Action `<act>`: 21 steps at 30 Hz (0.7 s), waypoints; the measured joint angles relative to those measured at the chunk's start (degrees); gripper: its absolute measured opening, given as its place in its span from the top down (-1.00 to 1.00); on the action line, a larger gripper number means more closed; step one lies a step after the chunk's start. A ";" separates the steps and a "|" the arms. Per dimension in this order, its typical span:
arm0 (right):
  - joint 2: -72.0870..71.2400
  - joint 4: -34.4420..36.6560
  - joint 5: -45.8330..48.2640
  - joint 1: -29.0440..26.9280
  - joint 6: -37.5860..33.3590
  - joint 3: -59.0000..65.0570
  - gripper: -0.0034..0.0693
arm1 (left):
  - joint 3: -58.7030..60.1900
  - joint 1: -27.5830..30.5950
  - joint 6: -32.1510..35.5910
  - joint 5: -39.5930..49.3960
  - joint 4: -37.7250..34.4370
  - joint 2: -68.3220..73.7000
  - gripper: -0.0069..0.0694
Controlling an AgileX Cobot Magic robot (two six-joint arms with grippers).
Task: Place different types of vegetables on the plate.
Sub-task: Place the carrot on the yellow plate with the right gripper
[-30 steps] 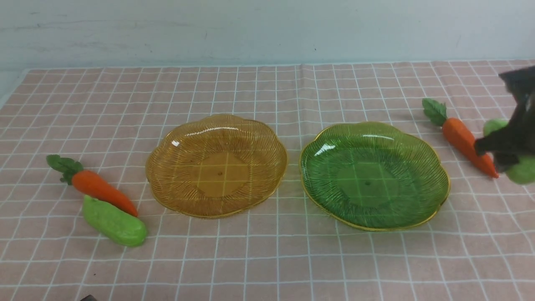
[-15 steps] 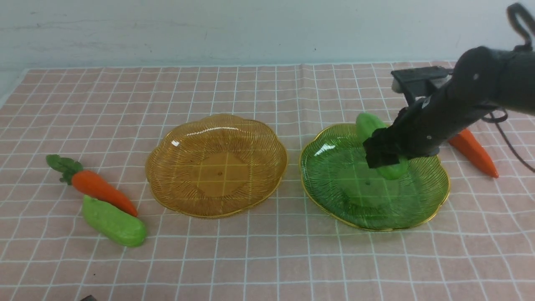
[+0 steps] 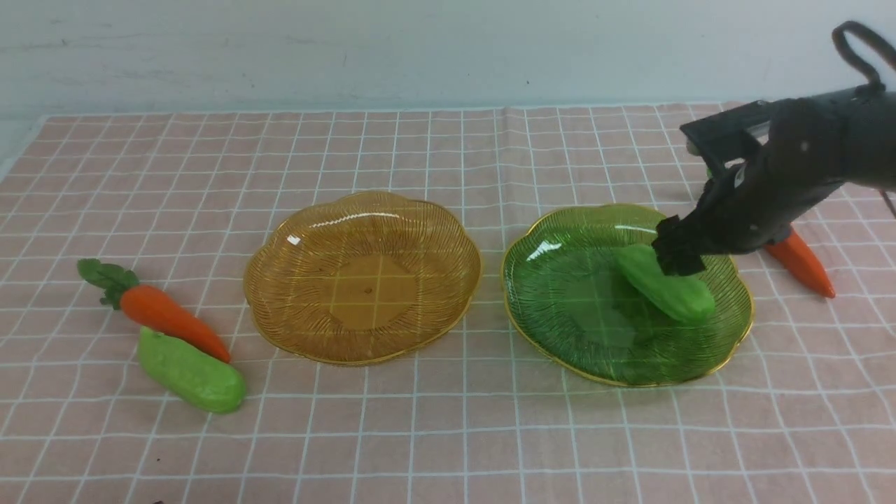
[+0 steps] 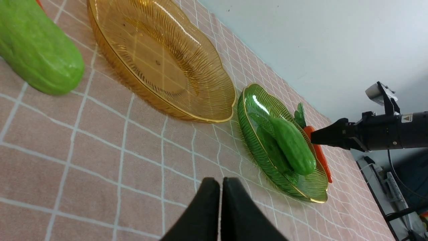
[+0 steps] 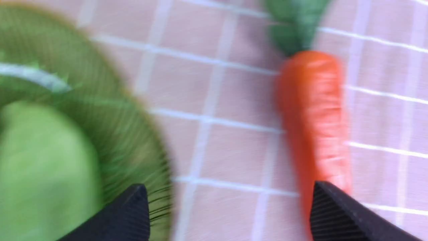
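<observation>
- Right hand (image 5: 230,187) spread wide open and empty, angled over the far right part of the green plate (image 3: 581,329).
- Left hand (image 4: 219,182) closed, its two dark tips together with nothing between them.
- One light green gourd (image 3: 665,287) lies inside the green plate, toward its right side.
- Just beyond that plate's right edge, I see an orange carrot (image 3: 801,262) on the cloth, partly hidden by the right arm.
- To the left of the amber plate (image 3: 367,280) lie a second carrot (image 3: 164,315), leafy top pointing away, and a second gourd (image 3: 192,371) close against it.
- Tabletop covering: dusty pink cloth (image 3: 448,434) with a white grid, its lines wavy in places.
- Behind it, a pale bluish-white wall (image 3: 448,56) shows small dark specks and faint streaks.
- My left wrist view also catches cables and dark equipment beyond the tabletop's edge.
</observation>
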 joint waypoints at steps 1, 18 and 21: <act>0.53 -0.52 -0.76 -1.19 1.18 -0.29 -0.73 | 0.00 0.00 0.00 0.00 0.00 0.00 0.83; 9.68 -2.72 -4.43 -6.66 3.16 -1.82 0.26 | 0.00 0.00 -3.32 -0.02 -6.00 0.00 0.83; 8.68 -2.72 0.52 -6.66 3.10 -4.82 0.35 | 0.00 0.00 -4.08 -0.83 -11.01 0.00 0.83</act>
